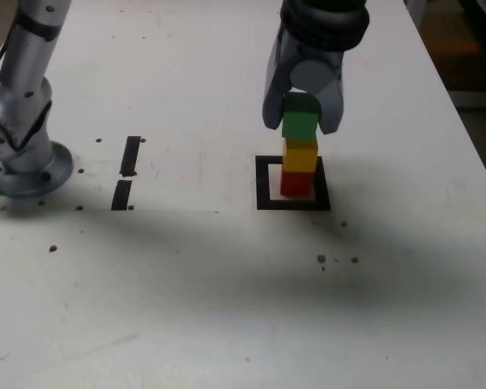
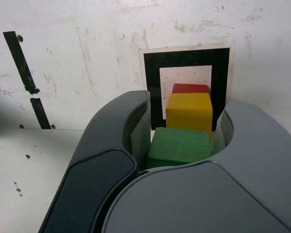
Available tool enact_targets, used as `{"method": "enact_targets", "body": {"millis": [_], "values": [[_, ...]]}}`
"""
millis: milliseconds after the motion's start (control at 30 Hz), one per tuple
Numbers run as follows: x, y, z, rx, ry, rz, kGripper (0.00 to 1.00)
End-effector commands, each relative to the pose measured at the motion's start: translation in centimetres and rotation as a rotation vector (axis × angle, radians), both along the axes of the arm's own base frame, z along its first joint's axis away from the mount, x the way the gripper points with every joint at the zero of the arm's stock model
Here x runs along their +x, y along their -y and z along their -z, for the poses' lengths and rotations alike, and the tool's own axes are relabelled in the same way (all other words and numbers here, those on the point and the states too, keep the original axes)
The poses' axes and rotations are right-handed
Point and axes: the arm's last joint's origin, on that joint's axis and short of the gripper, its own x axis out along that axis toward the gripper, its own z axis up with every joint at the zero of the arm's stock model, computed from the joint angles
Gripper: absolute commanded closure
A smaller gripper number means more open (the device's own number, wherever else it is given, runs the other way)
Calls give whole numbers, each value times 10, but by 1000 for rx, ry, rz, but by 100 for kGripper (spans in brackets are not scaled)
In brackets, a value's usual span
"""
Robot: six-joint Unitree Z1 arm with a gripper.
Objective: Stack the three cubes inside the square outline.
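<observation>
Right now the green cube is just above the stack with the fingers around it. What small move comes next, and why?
Probably lower the cube a little and let go. The green cube appears to be just above the yellow cube, which sits on the red cube inside the square outline. The stack looks roughly aligned, so lowering before releasing should keep it from tipping.

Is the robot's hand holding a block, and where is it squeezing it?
Yes. The hand grips the green cube by two opposite sides, one finger on each. The cube is just above the yellow cube, above the red cube.
</observation>
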Motion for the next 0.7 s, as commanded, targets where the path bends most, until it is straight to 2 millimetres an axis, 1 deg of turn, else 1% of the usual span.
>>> {"method": "enact_targets", "body": {"millis": [0, 100, 200, 300, 367, 433, 467, 567, 667], "values": [[3, -1, 7, 5, -15, -3, 90], [7, -1, 12, 3, -17, -4, 90], [9, 0, 15, 1, -20, -4, 88], [9, -1, 16, 0, -25, -4, 82], [8, -1, 16, 0, -27, -4, 76], [8, -2, 16, -1, -30, -4, 66], [8, -2, 16, -1, -31, -4, 59], [7, -2, 17, -5, -35, -3, 33], [7, -1, 18, -12, -36, -2, 11]]}}
